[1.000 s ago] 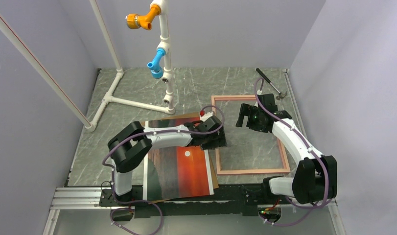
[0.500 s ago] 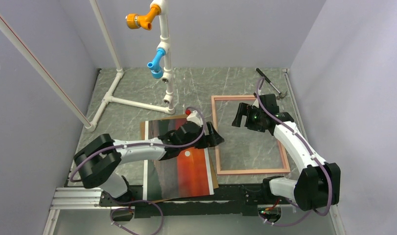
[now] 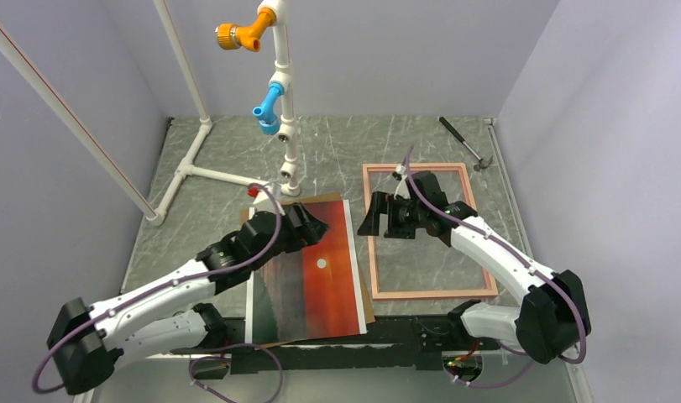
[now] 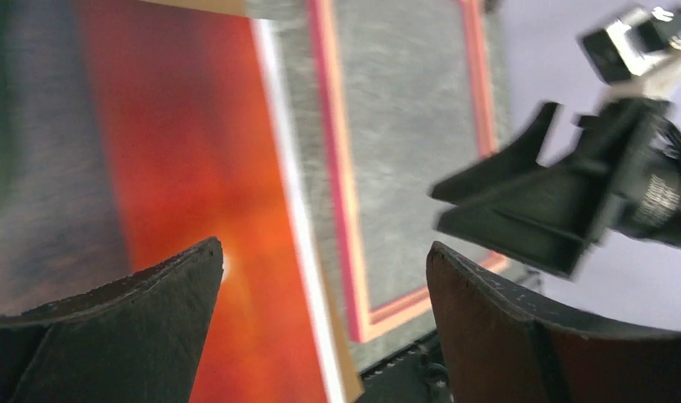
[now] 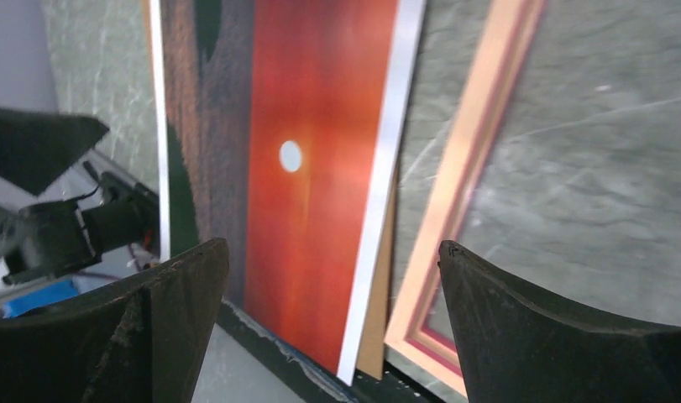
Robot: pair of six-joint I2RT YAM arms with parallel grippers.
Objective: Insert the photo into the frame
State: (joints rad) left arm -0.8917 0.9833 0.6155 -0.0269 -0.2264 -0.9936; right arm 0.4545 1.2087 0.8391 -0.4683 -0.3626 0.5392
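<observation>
The photo (image 3: 311, 277), a sunset print with a white sun and white margins, lies face up on the table's near left. To its right the pink-red frame (image 3: 432, 293) lies flat and holds nothing. My left gripper (image 3: 316, 225) hangs open over the photo's far part, with nothing between its fingers. In the left wrist view the photo (image 4: 177, 168) and the frame (image 4: 345, 210) show beyond my left gripper (image 4: 324, 246). My right gripper (image 3: 372, 220) stands open above the frame's left rail. In the right wrist view my right gripper (image 5: 333, 244) looks down on the photo (image 5: 320, 168) and the frame (image 5: 471, 168).
A brown backing panel (image 3: 324, 200) lies under the photo and sticks out at its far and right edges. A white pipe stand (image 3: 236, 179) with orange and blue fittings fills the back left. A hammer (image 3: 467, 144) lies at the back right. Walls close in on both sides.
My left gripper has opened and drawn back left from the photo's right edge. The right gripper has swung left across the frame toward the photo.
</observation>
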